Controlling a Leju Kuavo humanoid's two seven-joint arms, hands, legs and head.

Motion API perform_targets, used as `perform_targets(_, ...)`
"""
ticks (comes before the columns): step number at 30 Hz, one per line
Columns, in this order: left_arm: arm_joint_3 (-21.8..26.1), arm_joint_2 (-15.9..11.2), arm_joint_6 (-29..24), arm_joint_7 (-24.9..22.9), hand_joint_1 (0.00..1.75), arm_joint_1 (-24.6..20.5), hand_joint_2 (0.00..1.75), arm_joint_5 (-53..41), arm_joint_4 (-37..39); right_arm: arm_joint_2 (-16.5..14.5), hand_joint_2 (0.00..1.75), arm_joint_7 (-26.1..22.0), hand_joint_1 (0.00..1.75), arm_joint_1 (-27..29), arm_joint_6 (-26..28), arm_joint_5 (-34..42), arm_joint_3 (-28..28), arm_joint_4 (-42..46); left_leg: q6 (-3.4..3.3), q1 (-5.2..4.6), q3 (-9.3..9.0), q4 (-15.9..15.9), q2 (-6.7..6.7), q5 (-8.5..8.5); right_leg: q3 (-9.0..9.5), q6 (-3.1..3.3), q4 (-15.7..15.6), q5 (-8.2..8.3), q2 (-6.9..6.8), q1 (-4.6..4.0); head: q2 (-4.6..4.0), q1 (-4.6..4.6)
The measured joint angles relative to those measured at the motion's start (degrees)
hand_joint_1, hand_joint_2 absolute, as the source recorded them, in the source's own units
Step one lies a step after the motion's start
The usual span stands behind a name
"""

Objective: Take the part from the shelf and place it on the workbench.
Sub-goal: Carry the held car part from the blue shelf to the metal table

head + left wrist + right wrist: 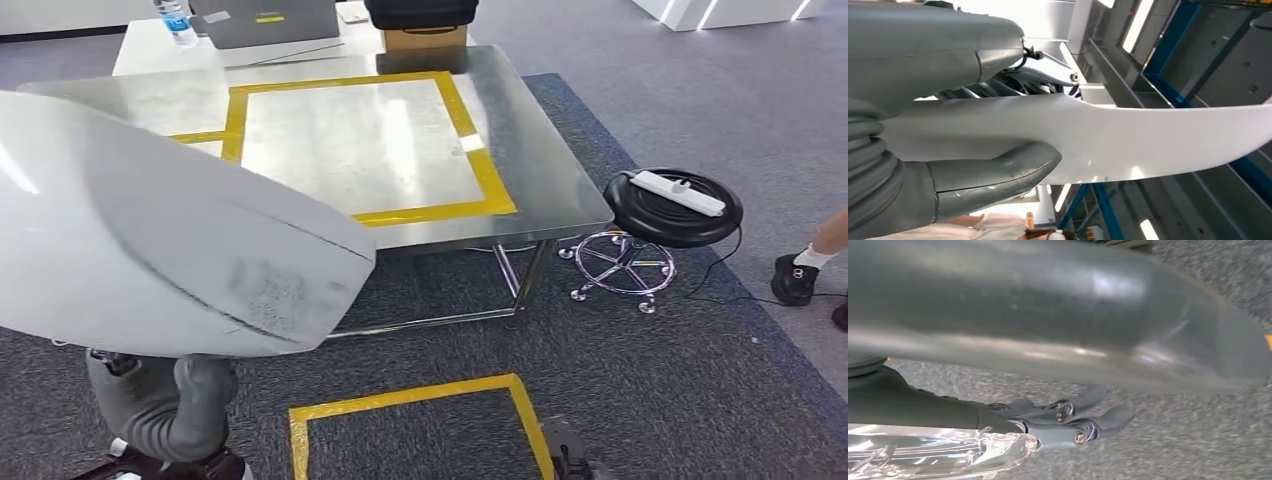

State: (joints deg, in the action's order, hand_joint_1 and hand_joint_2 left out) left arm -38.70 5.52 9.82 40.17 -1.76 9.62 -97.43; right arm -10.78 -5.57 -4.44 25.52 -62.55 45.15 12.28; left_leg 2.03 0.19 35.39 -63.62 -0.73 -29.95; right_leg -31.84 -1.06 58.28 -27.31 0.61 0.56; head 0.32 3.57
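The part (pixel 150 230) is a large white curved shell that covers the left of the head view. It hangs in front of and hides the near left corner of the steel workbench (pixel 530 150). My left hand (pixel 948 180) grips the part's (pixel 1128 140) edge, thumb on one face and fingers on the other. Its grey ribbed wrist (pixel 160 405) shows under the shell. My right hand (pixel 1073 420) hangs over the carpet, holding nothing, with the fingers apart from the thumb. A yellow tape rectangle (pixel 490 175) marks the workbench top.
A black-seated stool (pixel 672 215) carrying a white power strip (pixel 680 192) stands by the bench's right corner. A person's shoe (pixel 797 280) is at the far right. A yellow tape square (pixel 420 400) marks the carpet. Behind the bench, a white table holds a laptop (pixel 270 22), a bottle (pixel 177 22) and a cardboard box (pixel 425 38).
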Motion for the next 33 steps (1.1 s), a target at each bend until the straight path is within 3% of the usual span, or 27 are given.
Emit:
perform_targets(2,0.0,-0.2,0.0,0.0,1.75,0.1,1.75,0.0,0.0,0.0,0.0,0.0,0.0,0.1,0.0,0.0,0.0,0.0,0.27,0.04,5.29,-7.5,0.02,-1.78,1.1,0.16,0.0,-1.01,-0.01,0.02,-0.01,-0.2)
perform_targets(3,0.0,-0.2,0.0,0.0,1.75,0.2,1.75,0.0,0.0,0.0,0.0,0.1,0.0,0.2,0.0,0.0,0.0,0.0,0.26,0.03,7.3,-9.5,0.03,-1.43,1.78,0.16,0.0,-1.49,-0.01,0.0,-0.01,-0.2)
perform_targets(4,0.0,-0.3,0.0,0.0,1.75,0.2,1.75,0.0,0.0,0.0,0.0,0.1,0.0,0.3,0.0,0.0,0.0,0.0,0.16,0.02,8.26,-9.5,0.03,0.12,2.62,0.12,0.0,-2.03,0.05,-0.02,-0.01,-0.21)
perform_targets(5,0.0,-0.3,0.0,0.0,1.75,0.2,1.75,0.0,0.0,0.0,0.0,0.1,0.0,0.3,0.0,0.0,0.0,0.0,-0.05,-0.02,8.09,-7.4,0.03,2.78,3.64,0.01,0.1,-2.67,0.14,-0.04,-0.01,-0.21)
perform_targets(7,0.0,-0.3,0.1,0.0,1.75,0.2,1.75,0.1,0.0,0.0,0.0,0.2,0.0,0.3,0.0,0.0,0.0,0.0,-0.71,-0.26,5.9,-0.4,0.04,8.5,5.46,-0.37,0.0,-4.28,0.34,-0.17,-0.01,-0.27)
perform_targets(8,0.0,-0.4,0.2,0.0,1.75,0.2,1.75,0.1,0.0,0.0,0.0,0.2,0.0,0.3,0.0,0.0,0.1,0.0,-1.05,-0.39,4.79,2.4,0.06,9.83,6.04,-0.63,0.0,-5.06,0.43,-0.26,-0.01,-0.35)
perform_targets(9,-0.1,-0.4,0.2,0.0,1.75,0.2,1.75,0.2,0.1,0.0,0.0,0.2,0.0,0.2,0.0,0.0,0.1,0.0,-1.37,-0.53,4.13,4.0,0.06,10.1,6.39,-0.87,-0.2,-5.64,0.44,-0.31,-0.01,-0.32)
perform_targets(13,-0.1,-0.2,0.3,0.0,1.75,0.1,1.75,0.4,0.1,0.0,0.0,0.2,0.0,-0.1,0.0,-0.1,0.1,0.0,-2.49,-0.42,3.0,5.4,-0.05,8.58,7.52,-2.05,-1.3,-6.72,0.16,-0.23,-0.01,-0.11)
perform_targets(15,-0.2,-0.2,0.2,0.0,1.75,0.0,1.75,0.4,0.1,0.0,0.0,0.1,0.0,-0.3,0.0,-0.1,0.1,0.0,-2.99,-0.08,2.18,6.0,0.07,8.13,5.21,-2.55,3.3,-8.86,0.02,-0.2,-0.01,0.08)
perform_targets(17,-0.3,-0.2,-0.1,0.0,1.75,0.0,1.75,0.4,0.1,0.0,0.0,0.1,0.0,-0.2,0.0,0.0,0.1,0.0,-3.28,-0.04,1.6,6.1,0.14,7.49,-0.09,-2.98,11.6,-11.45,-0.06,-0.06,-0.01,0.24)
perform_targets(18,-0.3,-0.2,-0.2,0.0,1.75,0.1,1.75,0.4,0.1,0.0,0.0,0.1,0.0,-0.1,0.0,0.0,0.1,0.0,-3.29,-0.03,1.28,6.1,0.09,7.16,-2.43,-3.13,14.4,-11.63,-0.07,0.02,-0.01,0.27)
perform_targets(19,-0.3,-0.2,-0.3,0.0,1.75,0.1,1.75,0.5,0.1,0.0,0.0,0.1,0.0,0.0,0.0,0.0,0.1,0.0,-3.23,-0.01,0.91,6.0,0.01,6.84,-3.83,-3.23,15.1,-10.53,-0.08,0.09,-0.01,0.3)
perform_targets(20,-0.3,-0.2,-0.3,0.0,1.75,0.1,1.75,0.5,0.1,0.0,0.0,0.1,0.0,0.0,0.0,0.0,0.1,0.0,-3.1,0.03,0.46,6.0,-0.08,6.54,-4.14,-3.3,13.5,-8.26,-0.1,0.16,-0.01,0.33)
perform_targets(22,-0.3,-0.2,-0.4,0.0,1.75,0.1,1.75,0.6,0.1,0.0,0.0,0.1,0.0,0.0,0.0,0.0,0.1,0.0,-2.59,0.07,-0.6,6.0,-0.2,5.87,-2.39,-3.49,6.3,-2.59,-0.12,0.29,-0.01,0.32)
perform_targets(24,-0.3,-0.1,-0.5,0.0,1.75,0.1,1.75,0.6,0.1,0.0,0.0,0.2,0.0,-0.1,0.0,0.0,0.1,0.0,-1.92,-0.06,-1.18,5.9,-0.29,5.39,-0.65,-3.08,1.1,0.19,0.05,0.28,-0.01,0.25)
perform_targets(27,-0.3,-0.1,-0.6,0.0,1.75,0.1,1.75,0.6,0.1,0.0,0.0,0.3,0.0,-0.2,-0.1,-0.1,0.1,-0.1,-0.95,-0.04,-1.23,6.3,-0.32,5.48,-0.51,-1.7,0.3,0.45,0.24,0.11,-0.01,0.04)
perform_targets(29,-0.3,-0.1,-0.7,0.0,1.75,0.1,1.75,0.7,0.1,0.0,0.0,0.2,0.0,-0.2,-0.1,-0.1,0.1,-0.1,-0.31,0.05,-0.49,4.6,-0.17,4.21,-0.5,-0.88,0.1,0.74,0.2,0.24,-0.01,-0.1)
perform_targets(32,-0.3,-0.2,-0.7,0.0,1.75,0.1,1.75,0.7,0.1,0.0,0.0,0.2,0.0,-0.2,0.0,-0.1,0.1,-0.1,0.21,0.11,4.3,-5.4,-0.03,-1.03,-0.56,-0.34,0.0,0.8,0.03,0.31,-0.01,-0.24)
perform_targets(33,-0.3,-0.2,-0.7,0.0,1.75,0.2,1.75,0.7,0.1,0.0,0.0,0.2,0.0,-0.2,0.0,-0.1,0.1,-0.1,0.25,0.12,5.85,-8.5,-0.02,-2.01,-0.58,-0.31,0.0,0.78,-0.02,0.29,-0.01,-0.23)
